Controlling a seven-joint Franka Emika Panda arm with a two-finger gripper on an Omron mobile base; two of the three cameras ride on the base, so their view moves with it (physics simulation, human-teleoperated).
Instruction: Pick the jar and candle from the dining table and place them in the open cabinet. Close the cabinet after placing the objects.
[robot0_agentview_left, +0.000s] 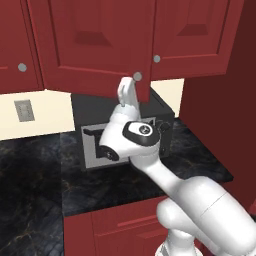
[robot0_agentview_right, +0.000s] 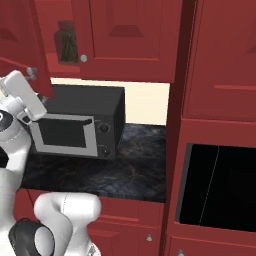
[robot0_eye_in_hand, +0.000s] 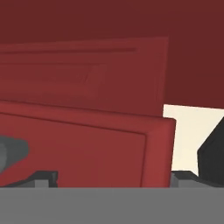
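Jar (robot0_agentview_right: 68, 44) sits inside the cabinet (robot0_agentview_right: 127, 35), behind the half-open door (robot0_agentview_left: 97, 47). Hand (robot0_agentview_left: 126, 92) is raised at the door's lower edge by its knob (robot0_agentview_left: 137, 76), fingers spread wide, holding nothing. In the hand view the door panel lies right across the fingertips (robot0_eye_in_hand: 46, 177). Microwave (robot0_agentview_right: 75, 127) stands directly below on the black bench (robot0_agentview_left: 35, 175); wall outlet (robot0_agentview_left: 24, 110) to the left, dark oven (robot0_agentview_right: 220, 185) to the right.
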